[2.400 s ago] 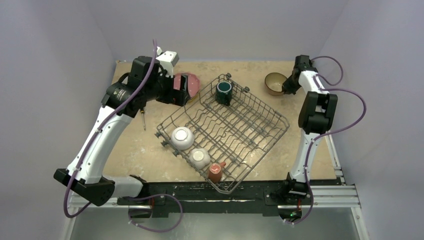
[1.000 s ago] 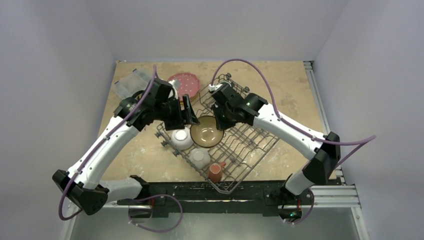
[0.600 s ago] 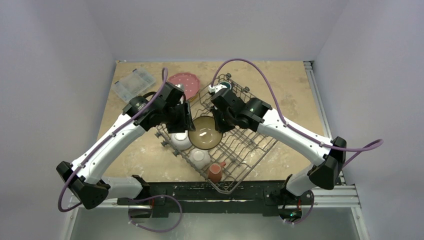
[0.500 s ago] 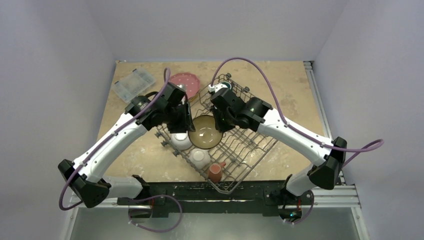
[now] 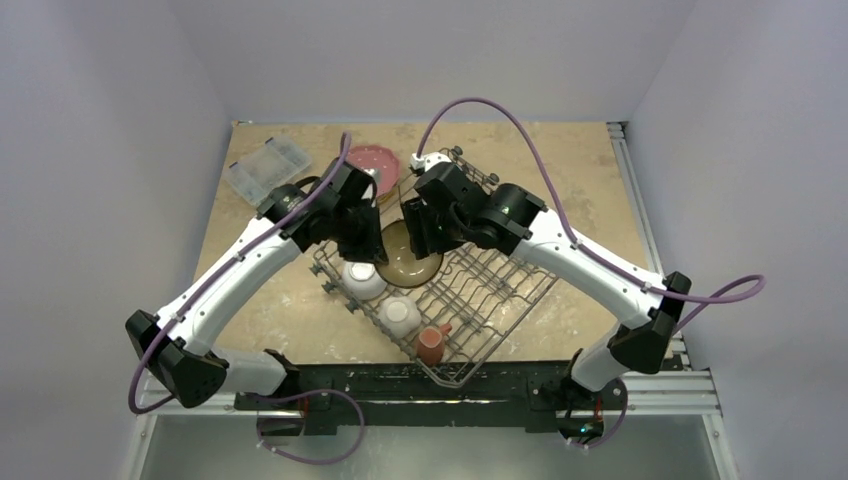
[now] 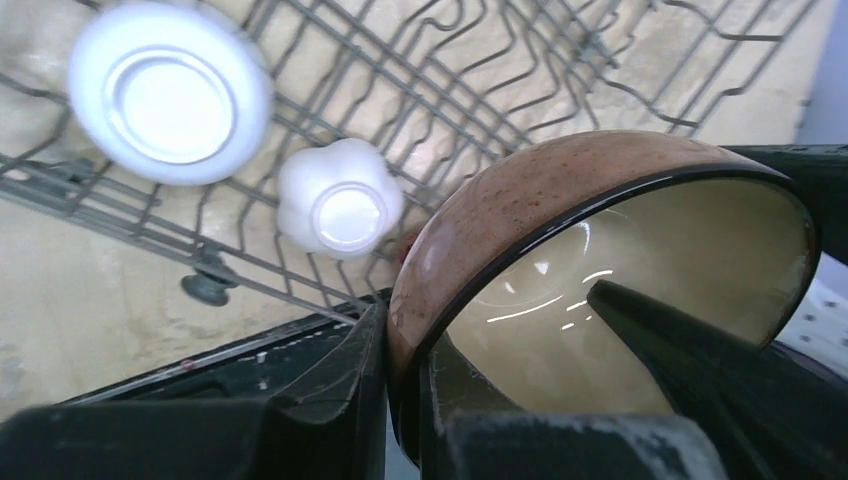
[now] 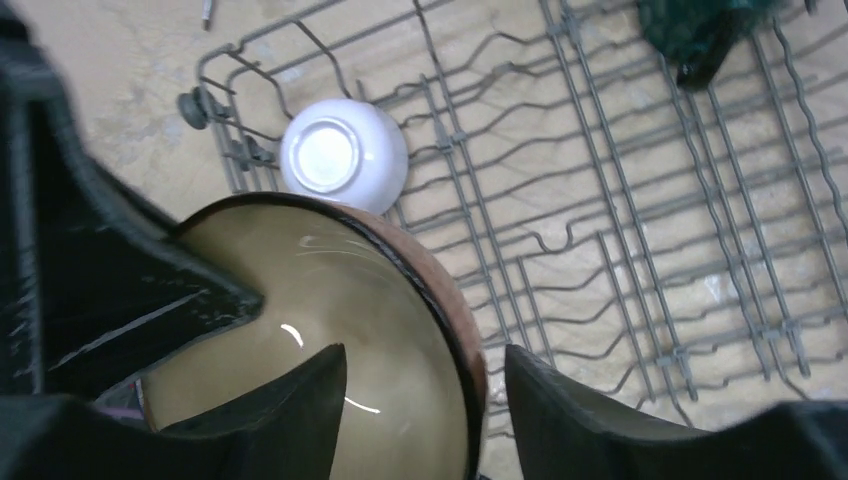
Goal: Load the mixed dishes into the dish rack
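Note:
The brown bowl (image 5: 410, 258) hangs tilted over the left part of the dish rack (image 5: 500, 270). My left gripper (image 6: 400, 330) is shut on the bowl's rim (image 6: 560, 190), one finger outside and one inside. My right gripper (image 7: 425, 400) is open and straddles the opposite rim of the bowl (image 7: 330, 300), with gaps on both sides. From above, the left gripper (image 5: 373, 238) and right gripper (image 5: 418, 228) meet at the bowl. In the rack lie the white bowl (image 5: 362, 278), the small floral bowl (image 5: 400, 315), the red-and-white mug (image 5: 432, 343) and the dark teal mug (image 7: 700, 30).
The pink white-dotted plate (image 5: 372, 160) lies on the table behind the left arm. A clear plastic box (image 5: 265, 165) sits at the far left. A screwdriver tip (image 7: 207, 12) shows beside the rack's corner. Rows of upright tines (image 7: 620, 200) fill the rack's right part.
My left gripper has shut on the brown bowl's rim and my right gripper has opened off it. The bowl has tipped more upright and shifted slightly back-left.

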Robot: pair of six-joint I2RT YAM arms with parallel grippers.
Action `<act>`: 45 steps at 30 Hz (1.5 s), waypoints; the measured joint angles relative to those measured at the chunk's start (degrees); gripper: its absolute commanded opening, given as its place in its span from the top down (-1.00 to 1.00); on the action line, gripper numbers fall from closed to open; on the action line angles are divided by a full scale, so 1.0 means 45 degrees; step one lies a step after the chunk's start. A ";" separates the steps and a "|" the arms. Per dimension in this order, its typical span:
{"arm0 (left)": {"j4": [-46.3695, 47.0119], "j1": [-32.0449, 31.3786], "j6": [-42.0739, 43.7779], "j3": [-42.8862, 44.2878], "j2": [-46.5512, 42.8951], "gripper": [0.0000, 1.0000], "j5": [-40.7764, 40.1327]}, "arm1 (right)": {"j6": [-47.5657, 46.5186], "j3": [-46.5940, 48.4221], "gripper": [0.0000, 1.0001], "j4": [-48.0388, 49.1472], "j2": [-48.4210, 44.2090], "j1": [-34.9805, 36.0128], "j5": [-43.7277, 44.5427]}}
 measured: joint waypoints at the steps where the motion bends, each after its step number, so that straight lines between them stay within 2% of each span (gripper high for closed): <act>1: 0.0180 0.0238 -0.0019 -0.0063 -0.0024 1.00 0.0529 | 0.0039 0.0068 -0.55 0.0073 -0.0034 -0.0010 -0.0180; 3: 0.0845 0.0811 -0.0165 -0.0437 -0.0189 1.00 0.1613 | 0.0170 0.0078 -0.80 0.0272 -0.0214 -0.0141 -0.0758; 5: 0.1914 0.1666 -0.0612 -0.1224 -0.0544 1.00 0.2919 | 0.0461 -0.0155 -0.95 0.0656 -0.0631 -0.0583 -0.1972; 11: 0.3983 0.3395 -0.2356 -0.2497 -0.1127 1.00 0.5571 | 0.2827 -0.2987 -0.96 0.3415 -0.2773 -0.3725 -0.6572; 14: 0.5197 0.3711 -0.3313 -0.2608 -0.1132 1.00 0.6543 | 0.4065 -0.3468 -0.96 0.4906 -0.3070 -0.4809 -0.8388; 17: 0.6295 0.3949 -0.4192 -0.2735 -0.1151 1.00 0.7533 | 0.4789 -0.3483 -0.92 0.6062 -0.3099 -0.5241 -0.9583; 22: 0.7067 0.4119 -0.4930 -0.2739 -0.1151 1.00 0.8291 | 0.5435 -0.3478 -0.67 0.7242 -0.3016 -0.5459 -1.0588; 29: 0.7529 0.4158 -0.5406 -0.2739 -0.1073 1.00 0.8597 | 0.5770 -0.3468 -0.30 0.7878 -0.3011 -0.5639 -1.0948; 31: 0.7621 0.4158 -0.5430 -0.2739 -0.1025 1.00 0.8592 | 0.5838 -0.3468 -0.32 0.7864 -0.3007 -0.5688 -1.0948; 36: 0.7703 0.4158 -0.5493 -0.2739 -0.0962 1.00 0.8607 | 0.5809 -0.3468 -0.59 0.7854 -0.2997 -0.5746 -1.0987; 45: 0.7713 0.4206 -0.5566 -0.2754 -0.0952 1.00 0.8587 | 0.5566 -0.3458 -0.68 0.7723 -0.2997 -0.5770 -1.1560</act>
